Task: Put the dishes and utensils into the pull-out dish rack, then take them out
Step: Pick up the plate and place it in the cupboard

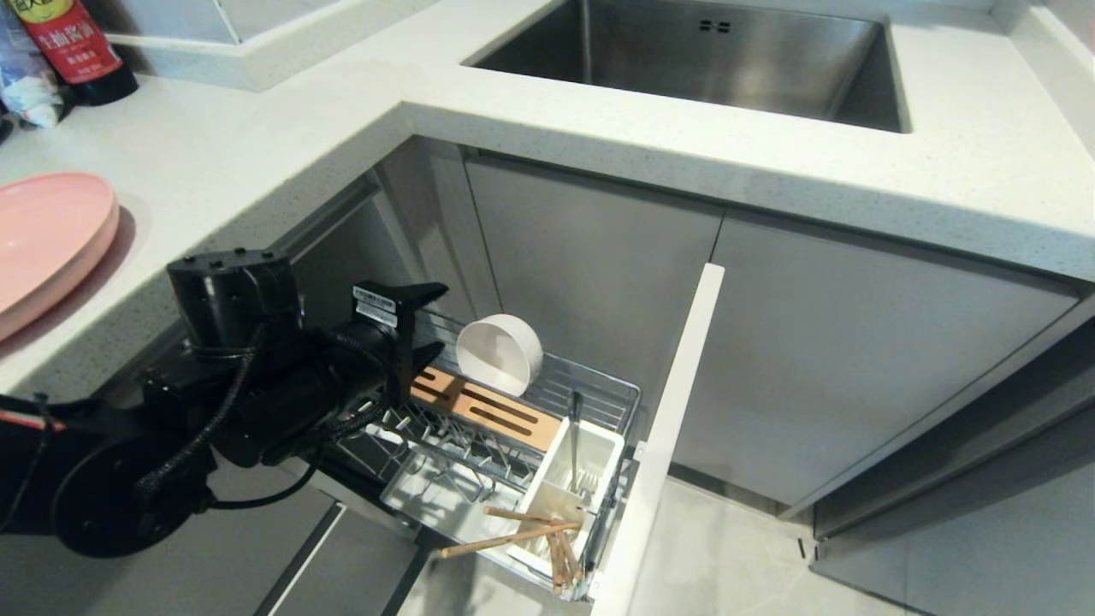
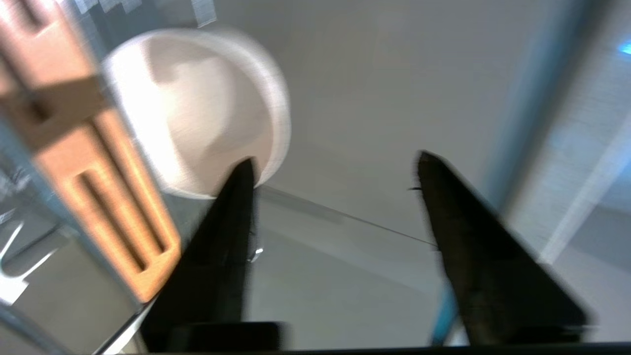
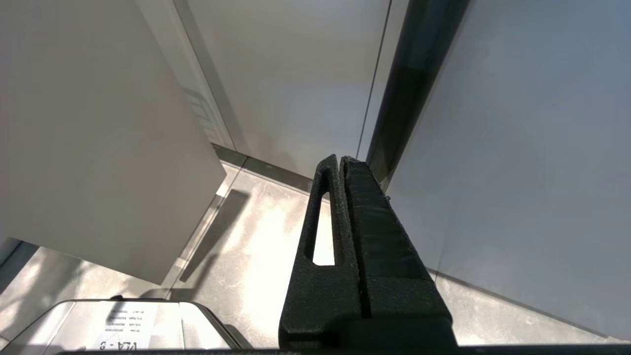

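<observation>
Beside the bowl (image 1: 500, 353), which stands on edge in the rack (image 1: 599, 395), left gripper (image 1: 428, 321) hovers w/ fingers spread, nothing held. Plate (image 1: 47, 244) sits on worktop (image 1: 257, 145). Recommend: straddle bowl rim squarely before closing. Right gripper (image 3: 340, 160) parked, fingers pressed together.

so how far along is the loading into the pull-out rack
Done: cream-white bowl stands on edge in the chrome wire rack; light wooden chopsticks and slim silver fork are in the white caddy. The open left gripper holds nothing. Left: large pink plate, on the counter.
</observation>
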`<state>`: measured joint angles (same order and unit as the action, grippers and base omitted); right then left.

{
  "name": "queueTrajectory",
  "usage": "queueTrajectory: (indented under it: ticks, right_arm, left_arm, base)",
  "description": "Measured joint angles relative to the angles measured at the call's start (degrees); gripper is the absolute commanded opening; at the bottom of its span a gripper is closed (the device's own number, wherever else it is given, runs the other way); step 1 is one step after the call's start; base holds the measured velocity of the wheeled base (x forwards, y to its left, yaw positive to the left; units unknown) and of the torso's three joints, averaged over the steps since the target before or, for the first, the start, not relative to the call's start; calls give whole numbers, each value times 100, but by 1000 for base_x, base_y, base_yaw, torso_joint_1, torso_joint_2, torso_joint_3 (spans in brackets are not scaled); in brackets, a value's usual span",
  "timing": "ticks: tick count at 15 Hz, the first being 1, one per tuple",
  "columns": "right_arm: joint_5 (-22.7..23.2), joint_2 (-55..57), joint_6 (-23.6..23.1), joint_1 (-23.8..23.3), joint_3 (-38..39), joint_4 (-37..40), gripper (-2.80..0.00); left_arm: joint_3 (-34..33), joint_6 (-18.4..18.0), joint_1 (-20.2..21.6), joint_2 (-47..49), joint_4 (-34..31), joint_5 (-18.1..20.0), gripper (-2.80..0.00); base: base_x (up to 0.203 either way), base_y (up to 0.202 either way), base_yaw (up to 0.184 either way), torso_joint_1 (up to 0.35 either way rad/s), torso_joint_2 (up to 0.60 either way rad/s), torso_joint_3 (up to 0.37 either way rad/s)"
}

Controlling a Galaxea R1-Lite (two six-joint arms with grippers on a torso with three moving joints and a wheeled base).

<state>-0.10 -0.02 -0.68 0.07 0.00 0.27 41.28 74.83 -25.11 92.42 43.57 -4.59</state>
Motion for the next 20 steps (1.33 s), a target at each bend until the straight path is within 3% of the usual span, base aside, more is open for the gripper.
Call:
queueTrajectory:
  ticks: [3,5,8,11,13,15,17,20]
  right_arm:
    - [0,0,0,0,0,-2,-280]
    - [2,0,0,0,0,0,-280]
    - [0,0,0,0,0,0,-280]
    - [0,0,0,0,0,0,-280]
    - [0,0,1,0,0,0,-280]
    - [0,0,0,0,0,0,-280]
    - [1,0,0,0,0,2,-280]
    - [2,0,0,0,0,0,-280]
  left_arm:
    - [240,-459,-46,-397,22,-200,-280]
    - [495,-1020,-212,-692,20,-255,-280]
    - [826,-2601,-811,-1106,23,-269,-280]
    - [1183,-4698,-1139,-1354,-125,-290,-280]
    - [1809,-5944,-1125,-1450,-681,-644,-280]
    - [2550,-6826,-921,-1521,-1651,-1339,-280]
    - [2987,-7167,-495,-1583,-2736,-1895,-280]
    - [3801,-7159,134,-1654,-4371,-2139,-280]
  base:
    - [0,0,0,0,0,0]
    - [0,0,0,0,0,0]
    - [0,0,0,0,0,0]
    - [0,0,0,0,0,0]
    - [0,0,0,0,0,0]
    - [0,0,0,0,0,0]
    - [0,0,0,0,0,0]
    - [0,0,0,0,0,0]
